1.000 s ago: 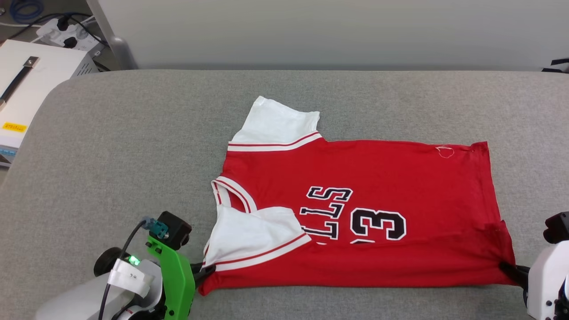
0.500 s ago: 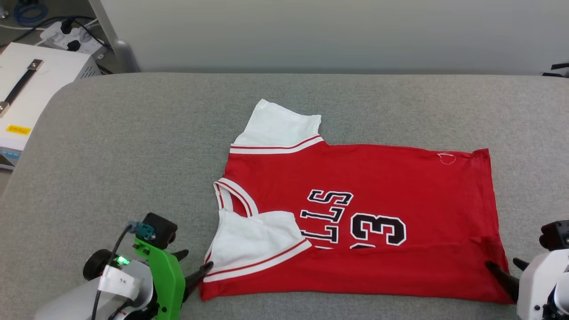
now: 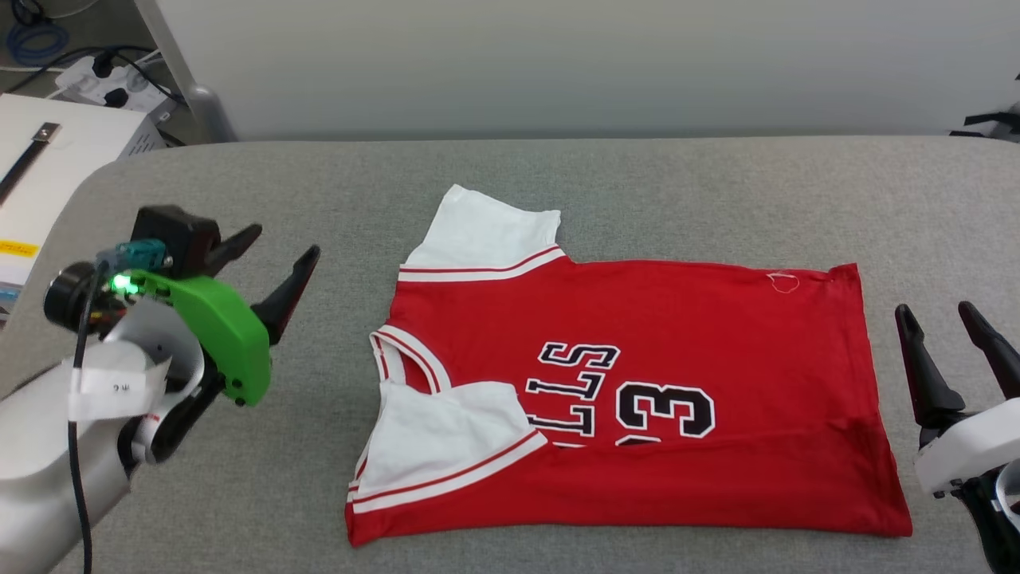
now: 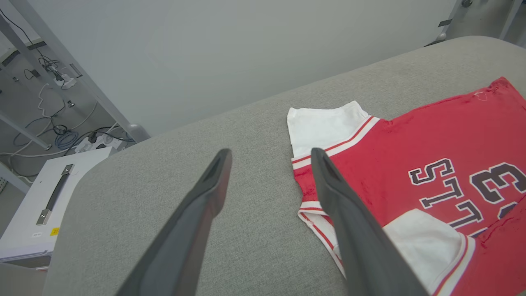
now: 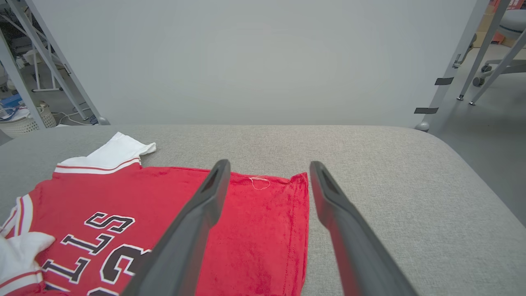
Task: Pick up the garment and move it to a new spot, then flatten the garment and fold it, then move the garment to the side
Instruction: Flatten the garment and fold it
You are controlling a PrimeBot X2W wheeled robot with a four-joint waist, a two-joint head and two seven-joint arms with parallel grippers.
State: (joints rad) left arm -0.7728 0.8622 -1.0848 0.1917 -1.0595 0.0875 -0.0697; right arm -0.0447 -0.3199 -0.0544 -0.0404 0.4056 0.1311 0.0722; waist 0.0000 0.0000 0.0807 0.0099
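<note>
On grey surface, garment (folded, seemingly) lies.

**Setting:** indoor robotics lab or test bay.

**Evidence:**
- Grey fabric-covered worktop with rounded corners.
- Plain grey partition panel behind it.
- Slanted metal posts with round feet at the panel's edges.
- White power strip with black plugs, lying on the floor.
- Coil of blue cable loose on the floor.
- White equipment case with a black strap handle and a yellow label, beside the worktop's left end.
- Black tape strips on one post.
- Wheeled chair base at the room's margin.
- White openwork basket at the room's margin.
</note>
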